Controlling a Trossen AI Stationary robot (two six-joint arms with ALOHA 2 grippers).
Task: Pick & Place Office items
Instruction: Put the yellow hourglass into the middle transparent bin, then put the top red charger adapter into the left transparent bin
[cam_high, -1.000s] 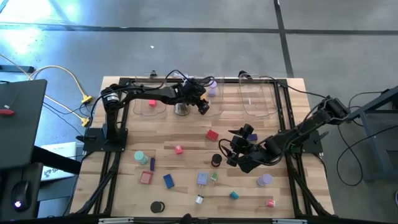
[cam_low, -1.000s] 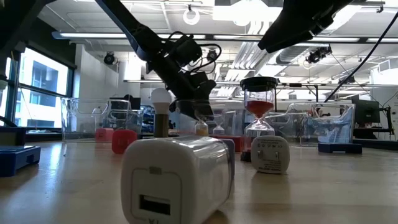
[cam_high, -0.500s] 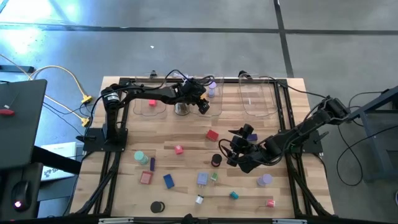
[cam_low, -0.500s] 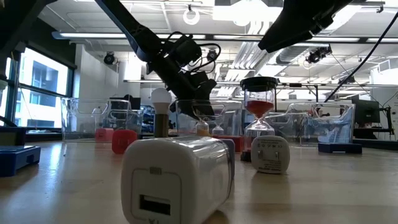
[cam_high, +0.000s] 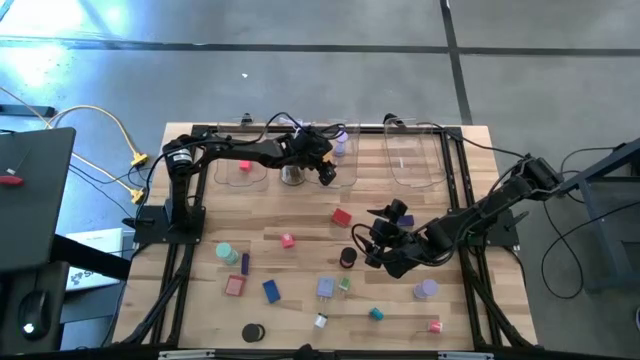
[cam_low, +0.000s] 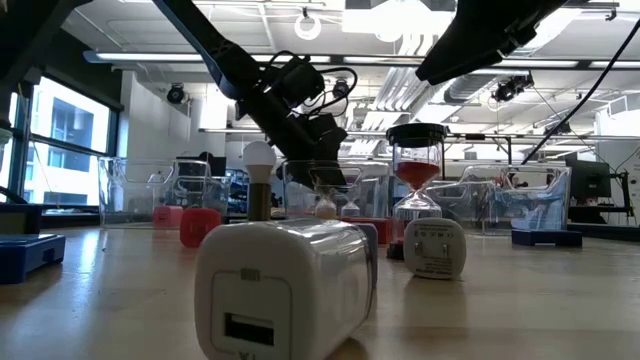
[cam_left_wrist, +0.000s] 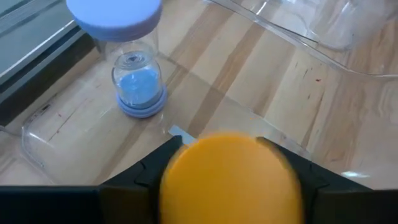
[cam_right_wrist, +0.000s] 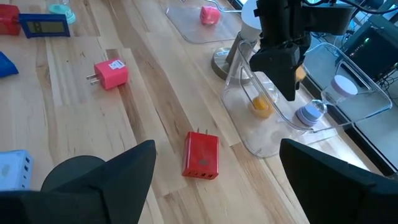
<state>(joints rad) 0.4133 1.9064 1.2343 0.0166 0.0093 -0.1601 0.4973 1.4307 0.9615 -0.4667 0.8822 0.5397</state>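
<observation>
The wooden table (cam_high: 300, 225) fills the middle of the high view. Clear trays (cam_high: 415, 160) line its upper edge. The left hand (cam_high: 326, 172) sits upper centre above the middle tray; an orange-capped hourglass (cam_left_wrist: 231, 180) fills the gap between its fingers, though whether it grips it I cannot tell. The right hand (cam_high: 370, 245) waits right of centre, fingers spread, holding nothing. A red plug (cam_high: 342, 216) lies mid-table, a pink plug (cam_high: 288, 240) to its lower left. Small blocks, such as a blue block (cam_high: 271, 291), scatter the lower half.
</observation>
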